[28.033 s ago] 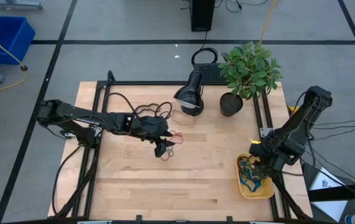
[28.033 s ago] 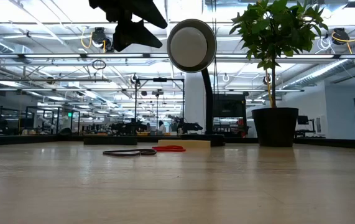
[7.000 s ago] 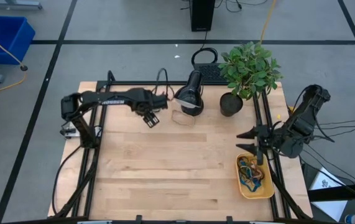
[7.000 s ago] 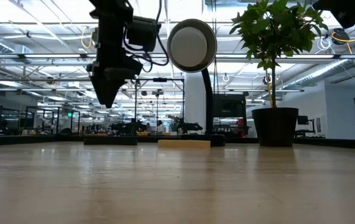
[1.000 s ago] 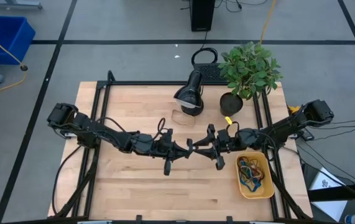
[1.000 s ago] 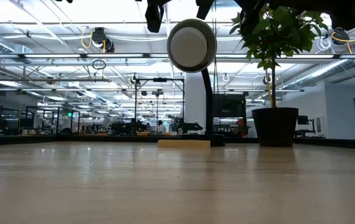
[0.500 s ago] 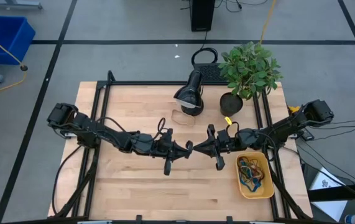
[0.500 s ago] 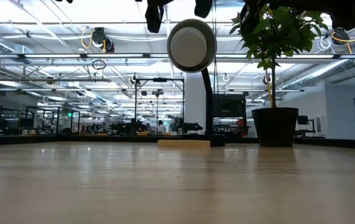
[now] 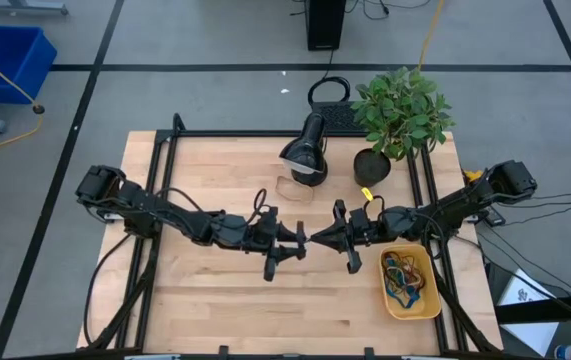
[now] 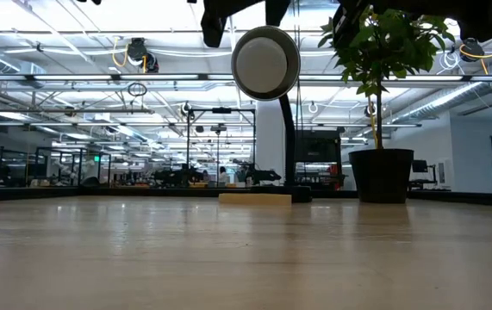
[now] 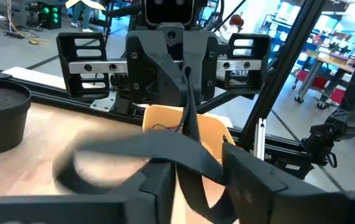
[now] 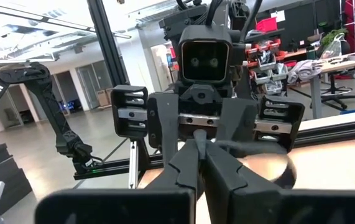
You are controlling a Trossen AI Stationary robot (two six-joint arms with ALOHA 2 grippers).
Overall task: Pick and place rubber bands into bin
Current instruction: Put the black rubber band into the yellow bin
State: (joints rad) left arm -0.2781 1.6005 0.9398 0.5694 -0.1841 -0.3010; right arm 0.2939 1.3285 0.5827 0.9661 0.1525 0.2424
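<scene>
Held up over the middle of the wooden table (image 9: 225, 300): one black rubber band (image 11: 133, 149), a thin flat dark loop, smeared in the left wrist view, with a strip of it running from the tips of the right claw (image 9: 314, 238) down between the fingers of the left claw (image 9: 298, 240). Right claw pressed together, pinching that band at its tip. Left claw parted, fingers standing to either side of the strip, contact not clear. Both claws tip to tip, nearly touching, well above the board and away from the bin (image 9: 415, 312). Yellow-orange, shallow, round-cornered, that bin, lying at the table's near right corner beside the right arm. Inside it a tangle of rubber bands (image 9: 403, 275) in blue, green, black and tan; too knotted to count. Table pale wood with a black frame, on a grey floor marked with dark lines; beyond, in the low view, a bright open workshop with benches and racks. Counted: two arms, one bin, one band in the air, one black lamp (image 9: 305, 150), one potted plant (image 9: 400, 110), one blue crate (image 9: 10, 60) on the floor.
</scene>
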